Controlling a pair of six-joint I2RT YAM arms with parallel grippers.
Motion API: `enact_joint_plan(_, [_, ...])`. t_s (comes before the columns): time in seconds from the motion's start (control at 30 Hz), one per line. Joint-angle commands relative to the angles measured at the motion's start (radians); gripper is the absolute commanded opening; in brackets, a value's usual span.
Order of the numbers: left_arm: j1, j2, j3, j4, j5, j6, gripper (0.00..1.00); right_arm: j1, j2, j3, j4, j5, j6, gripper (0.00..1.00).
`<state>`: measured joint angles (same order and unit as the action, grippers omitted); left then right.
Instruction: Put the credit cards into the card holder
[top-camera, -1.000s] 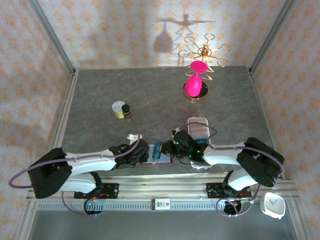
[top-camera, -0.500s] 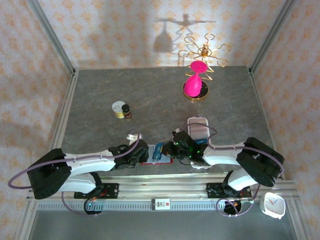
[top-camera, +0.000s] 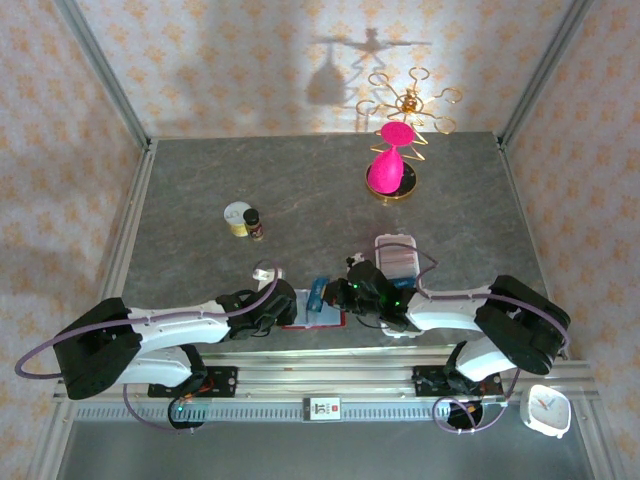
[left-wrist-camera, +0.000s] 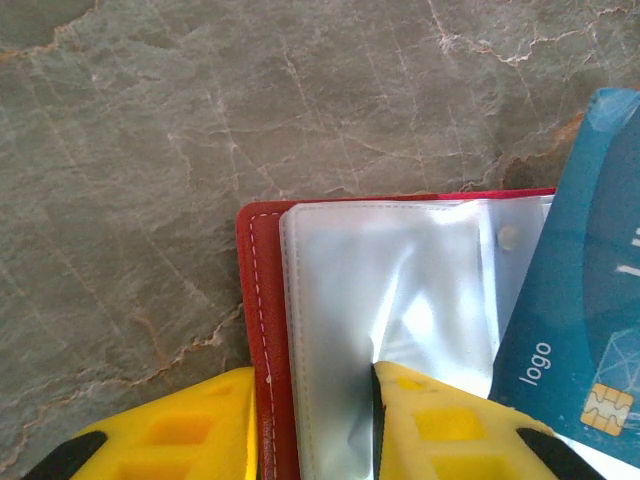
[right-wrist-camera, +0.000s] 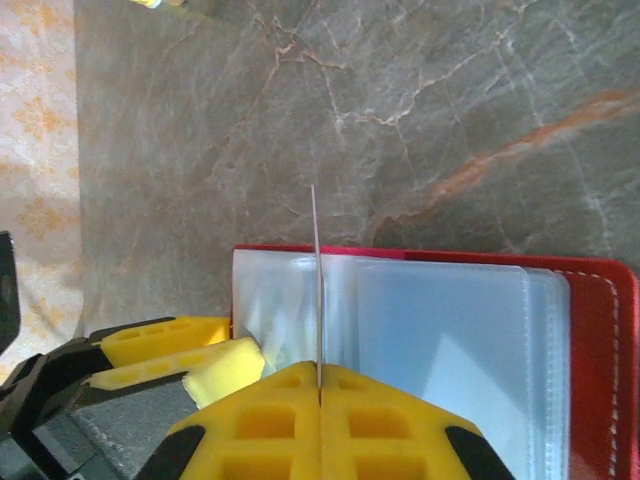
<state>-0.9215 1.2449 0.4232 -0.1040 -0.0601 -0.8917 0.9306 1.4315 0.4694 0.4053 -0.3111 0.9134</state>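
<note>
Top view: both grippers meet low over the near table (top-camera: 200, 180) edge. The left gripper (top-camera: 283, 310) and right gripper (top-camera: 338, 298) face each other across the card holder (top-camera: 322, 322), which lies open between them. The white slotted tray (top-camera: 397, 243) sits just behind the right gripper's wrist. There are cards in it, too small to count.

Left wrist view:
- The left gripper (left-wrist-camera: 312, 440) is at a narrow gap, set about the card holder's (left-wrist-camera: 262, 330) near edge.
- The red stitched cover and a clear sleeve lie between its fingers (left-wrist-camera: 450, 430); this reads as a grip on that edge.
- The blue card (left-wrist-camera: 580, 290) shows face-on off to one side of the fingers, printed "logo", with a gold chip. Its lower corner overlaps the sleeves.

Right wrist view:
- The right gripper (right-wrist-camera: 320, 385) is pinched fully together on the blue card (right-wrist-camera: 316, 280).
- Here the card shows edge-on, a thin upright line straight ahead of the fingertips.
- The card stands over the clear sleeves, its far end past the card holder's (right-wrist-camera: 600, 340) far red edge.
- The left gripper (right-wrist-camera: 170, 350) shows at the holder's edge to the side.

Card holder: red leather-look with white stitching, opened flat. It has a stack of cloudy clear plastic pockets. No card is seen seated in them.
</note>
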Motion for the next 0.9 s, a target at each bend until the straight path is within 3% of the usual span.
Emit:
enact_joint_plan(0.0, [-0.006,0.002,-0.026,-0.048,0.014,-0.004,0.31,0.002,0.000,-0.005,0.063,0.015,0.005,0.00])
enact_joint_plan(0.57, [-0.006,-0.015,-0.039,-0.037,0.011,-0.010,0.31,0.005,0.054,-0.034,0.048,-0.102,-0.003,0.00])
enact_joint_plan(0.87, [-0.005,-0.020,-0.055,-0.001,0.034,-0.019,0.39,0.006,0.072,-0.030,0.022,-0.160,-0.028,0.00])
